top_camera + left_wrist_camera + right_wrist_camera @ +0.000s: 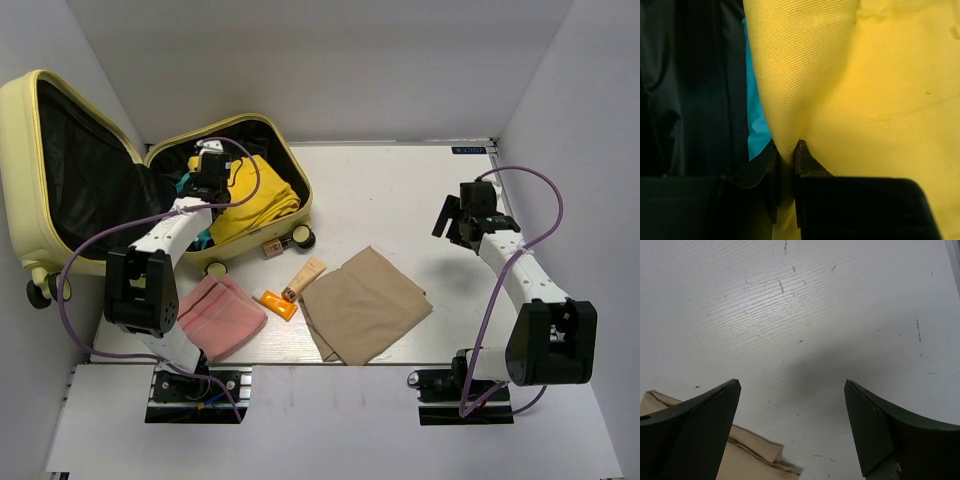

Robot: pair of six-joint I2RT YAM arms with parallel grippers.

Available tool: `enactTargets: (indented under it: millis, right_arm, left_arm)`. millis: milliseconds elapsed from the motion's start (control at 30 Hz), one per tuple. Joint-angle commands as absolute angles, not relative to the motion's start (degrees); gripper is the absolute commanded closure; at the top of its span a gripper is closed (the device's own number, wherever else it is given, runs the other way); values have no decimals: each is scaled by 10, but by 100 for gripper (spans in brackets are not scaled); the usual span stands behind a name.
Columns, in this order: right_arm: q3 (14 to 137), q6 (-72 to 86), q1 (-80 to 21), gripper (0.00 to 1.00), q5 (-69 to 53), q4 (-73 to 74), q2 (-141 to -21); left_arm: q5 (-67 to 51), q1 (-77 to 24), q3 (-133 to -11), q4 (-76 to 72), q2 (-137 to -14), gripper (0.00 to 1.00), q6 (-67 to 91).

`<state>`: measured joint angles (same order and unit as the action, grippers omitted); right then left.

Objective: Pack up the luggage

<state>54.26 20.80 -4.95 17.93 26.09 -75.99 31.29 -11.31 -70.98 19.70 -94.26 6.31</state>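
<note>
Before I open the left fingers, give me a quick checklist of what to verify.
1. Left fingers clamp a fold of the yellow garment: ok.
2. Garment lies inside the luggage: ok.
3. Luggage lid open: ok.
4. Right fingers open, empty, over the table: ok.
5. Everything packed: not ok; pink cloth, tan cloth, orange tube and cream tube lie outside on the table.
6. Garment lying flat: cannot tell.

Surface (pixel 400 200): white, faint wood grain, small dark scuffs.
Back wall (pixel 330 60): plain pale grey, meeting the surface's far edge.
Left wall (pixel 40 30), right wall (pixel 590 100): same plain grey.
Label (pixel 472 150): small, blue, at the surface's far right corner.
Light: even, with soft shadows.
</note>
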Motion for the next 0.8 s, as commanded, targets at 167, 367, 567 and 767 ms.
enactTargets:
  millis: [167,367,567,767]
  right_arm:
    - [574,180,-50,10,150,258,-771]
    - [565,147,-50,10,114,227,-774]
    - [542,119,-53,10,80,187,-765]
    - [555,91,-53,10,57,198,-765]
  left_arm:
    - [357,-52,-711,180,-958,100,139]
    - [267,-35,-676,47,-963,100,55]
    - [298,-34,-722,94,-967,64,86]
    - [430,-36,-791,272,-962,0,163]
